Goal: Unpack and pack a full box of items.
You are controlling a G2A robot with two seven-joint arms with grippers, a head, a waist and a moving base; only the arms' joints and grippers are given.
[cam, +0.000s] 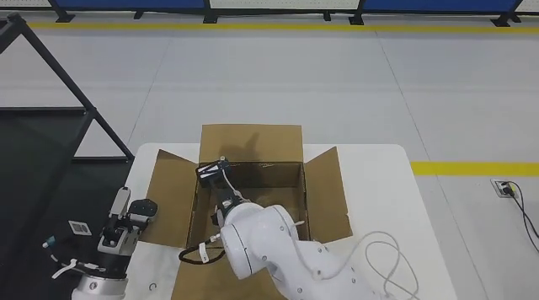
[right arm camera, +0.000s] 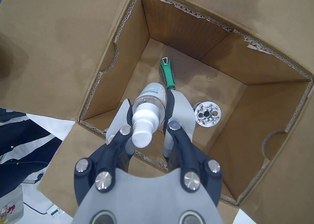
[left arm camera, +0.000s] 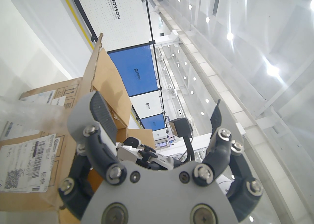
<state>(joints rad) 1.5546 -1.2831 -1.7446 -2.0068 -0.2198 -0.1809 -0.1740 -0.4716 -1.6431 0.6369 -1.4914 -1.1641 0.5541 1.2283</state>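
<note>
My right gripper (right arm camera: pixel 149 98) is pinching a clear bottle (right arm camera: pixel 142 124) by its shoulder, one finger on each side, with the white cap pointing back toward my wrist. It hangs over the open cardboard box (right arm camera: pixel 186 9). The bottle's far end is foreshortened, so I cannot tell whether it is above the box floor or resting on it.

Past the bottle, a green-handled tool (right arm camera: pixel 168 75) lies on the box floor. Its working end is hidden behind the bottle and my finger, so I cannot say what kind of tool it is. Beside it is a round metal disc with holes (right arm camera: pixel 208 113), one edge covered by the same finger.

From above, my right arm covers the near part of the box on the white table (cam: pixel 379 182).

My left gripper (left arm camera: pixel 157 107) is spread wide and holds nothing. It tilts up toward the ceiling, just beside the box's labelled outer wall. Something pale and translucent (left arm camera: pixel 24 112) lies at the edge of the left wrist view, too blurred to identify.
</note>
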